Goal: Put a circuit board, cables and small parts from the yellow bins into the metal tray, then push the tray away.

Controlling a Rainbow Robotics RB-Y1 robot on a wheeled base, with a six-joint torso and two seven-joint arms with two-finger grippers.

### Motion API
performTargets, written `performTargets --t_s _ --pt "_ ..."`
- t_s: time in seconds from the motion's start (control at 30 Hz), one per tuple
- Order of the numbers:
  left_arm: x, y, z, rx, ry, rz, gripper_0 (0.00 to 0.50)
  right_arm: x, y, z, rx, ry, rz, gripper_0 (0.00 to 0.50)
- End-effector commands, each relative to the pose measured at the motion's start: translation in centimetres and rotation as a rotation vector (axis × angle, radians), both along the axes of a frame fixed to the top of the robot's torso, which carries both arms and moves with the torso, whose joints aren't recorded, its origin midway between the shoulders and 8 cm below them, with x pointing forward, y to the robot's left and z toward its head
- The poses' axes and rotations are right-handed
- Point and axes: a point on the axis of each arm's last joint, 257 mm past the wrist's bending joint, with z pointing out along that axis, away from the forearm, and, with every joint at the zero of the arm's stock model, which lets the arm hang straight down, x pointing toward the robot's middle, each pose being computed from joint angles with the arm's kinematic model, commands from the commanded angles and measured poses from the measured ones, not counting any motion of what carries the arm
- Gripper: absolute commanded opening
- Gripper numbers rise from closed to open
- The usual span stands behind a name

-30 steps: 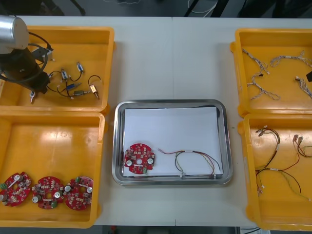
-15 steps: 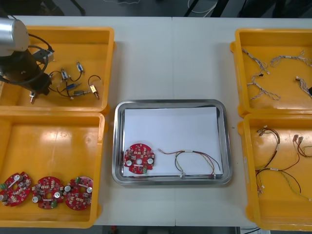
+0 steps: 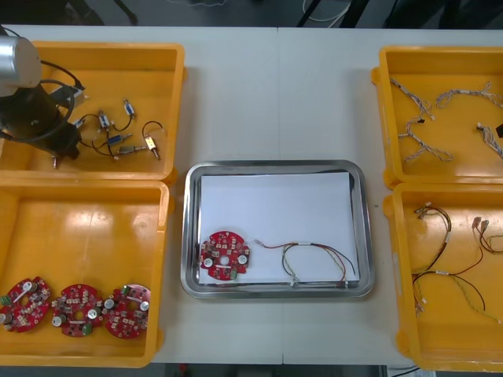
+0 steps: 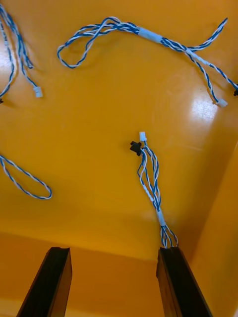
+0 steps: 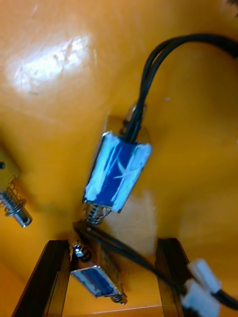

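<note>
Moved: left gripper (image 5: 114, 242), slightly, inside yellow bin (image 3: 118, 49); open around small metal part (image 5: 96, 280).
Right gripper (image 4: 114, 250): open over twisted cables (image 4: 151, 183).
Metal tray (image 3: 275, 166): circuit board (image 3: 224, 255), cable (image 3: 314, 250).

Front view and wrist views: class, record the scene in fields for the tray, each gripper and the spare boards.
tray: white inside, holds one board and a red and yellow cable
left gripper: open, low over small metal parts in the far left bin
right gripper: open, above blue and white cables in the far right bin
spare boards: three in the near left bin
</note>
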Motion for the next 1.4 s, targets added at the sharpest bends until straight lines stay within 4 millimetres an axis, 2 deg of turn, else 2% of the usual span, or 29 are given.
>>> performTargets --t_s 0.03,0.23,0.4,0.47,0.5,0.57,0.63,0.9,1.03,1.4 --pt "-0.7 3.6 1.1 0.086 0.013 -0.107 0.5 2.1 -2.3 4.4 -0.044 -0.062 -0.019 0.5" --pt "-1.4 4.2 0.9 0.085 0.03 -0.097 0.5 4.2 -2.6 4.7 -0.083 -0.08 -0.038 0.5" --pt "-1.4 4.3 0.9 0.086 0.03 -0.099 0.371 5.4 -3.1 4.4 -0.111 -0.101 -0.048 0.5" --pt "-1.3 4.3 0.9 0.088 0.025 -0.099 0.237 6.2 -2.6 4.1 -0.115 -0.116 -0.043 0.5" --pt "-1.3 4.4 1.0 0.09 0.024 -0.099 0.204 6.4 -2.5 4.2 -0.114 -0.122 -0.042 0.5" --pt "-1.3 4.3 1.0 0.087 0.023 -0.094 0.075 7.0 -2.1 3.9 -0.103 -0.132 -0.045 0.5" --pt "-1.3 4.3 0.8 0.086 0.024 -0.091 0.002 7.4 -1.9 3.5 -0.092 -0.139 -0.05 0.5" --pt "-1.3 4.4 0.9 0.082 0.021 -0.086 0.0 9.2 -1.6 1.8 -0.063 -0.186 -0.084 0.5" --pt "-1.1 4.1 1.7 0.076 0.01 -0.087 0.0 9.6 -1.3 1.1 -0.056 -0.195 -0.092 0.5" --pt "-2.4 2.9 7.2 0.124 0.026 -0.118 0.0 9.3 -0.5 -2.4 0.046 -0.173 -0.149 0.5"
